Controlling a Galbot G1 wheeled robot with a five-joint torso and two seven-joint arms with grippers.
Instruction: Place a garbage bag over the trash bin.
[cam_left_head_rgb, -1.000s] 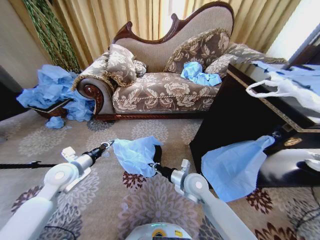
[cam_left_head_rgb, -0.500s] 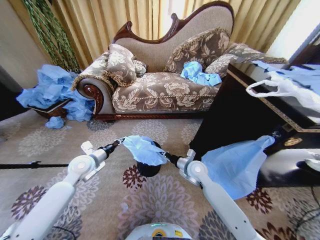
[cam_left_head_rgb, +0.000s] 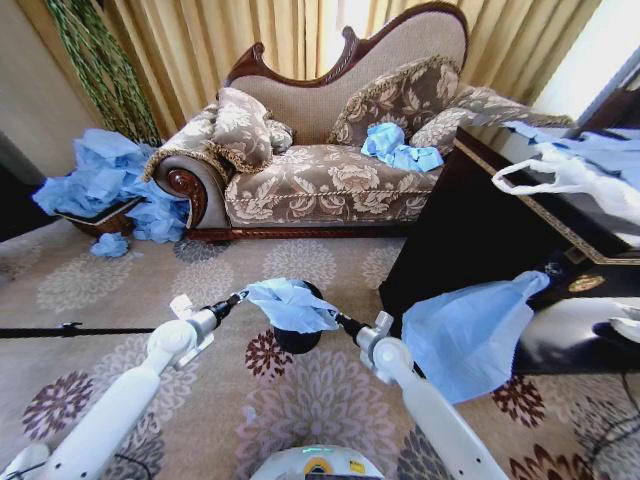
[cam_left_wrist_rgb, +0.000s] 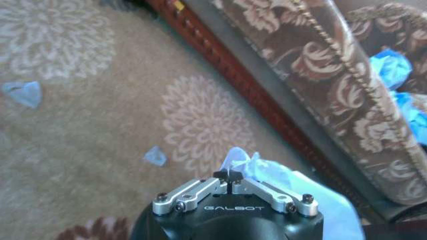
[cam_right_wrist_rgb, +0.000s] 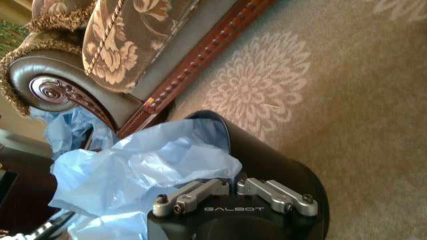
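the sofa (cam_left_head_rgb: 330, 170) stands at the back and the patterned carpet (cam_left_head_rgb: 120, 290) runs out before it. on that carpet, between the two arms, the trash bin (cam_left_head_rgb: 298, 338) stands upright, mouth up. the garbage bag (cam_left_head_rgb: 290, 304) hangs stretched over that mouth, long axis running side to side from one claw to the other, bunched and crumpled in the middle. the left gripper (cam_left_head_rgb: 240, 296) pinches the bag's left end, tips closed on plastic. the right gripper (cam_left_head_rgb: 340, 320) holds the right end by the bin's rim, also clamped on it. i'd say it's about halfway: bag over the bin, rim not yet wrapped, nothing tucked down.
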